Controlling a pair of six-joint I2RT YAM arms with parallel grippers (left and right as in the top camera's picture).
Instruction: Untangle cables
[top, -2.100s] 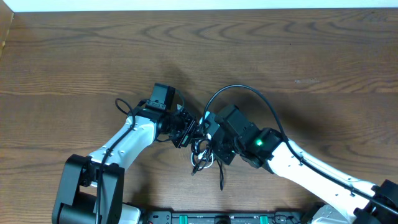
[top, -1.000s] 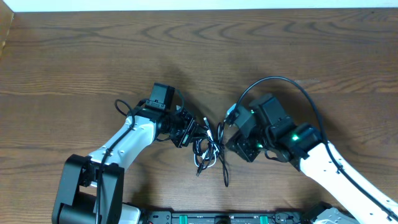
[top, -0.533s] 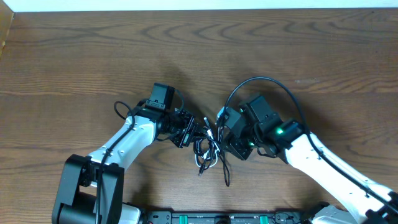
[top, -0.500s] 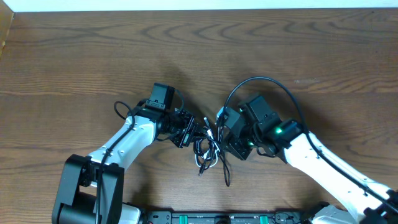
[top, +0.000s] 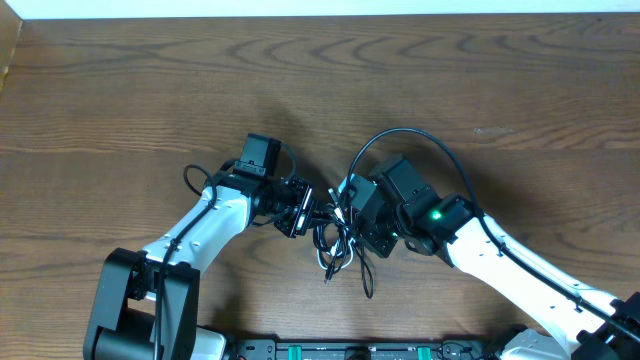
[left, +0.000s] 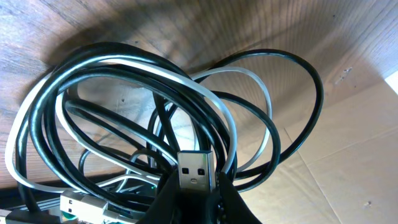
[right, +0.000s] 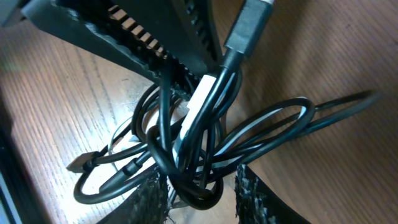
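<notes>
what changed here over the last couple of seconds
The right pincer pulled away to the right, then swung back left, and it now straddles the cables again. The cables spread a little and their loose loops shifted slightly on the table. The left pincer stayed where it was, gripping the cables throughout.

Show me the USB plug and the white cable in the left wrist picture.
USB plug (left: 196, 171): left wrist view, on its metal end.
White cable (left: 249, 73): left wrist view, on the top of its right loop.
</notes>
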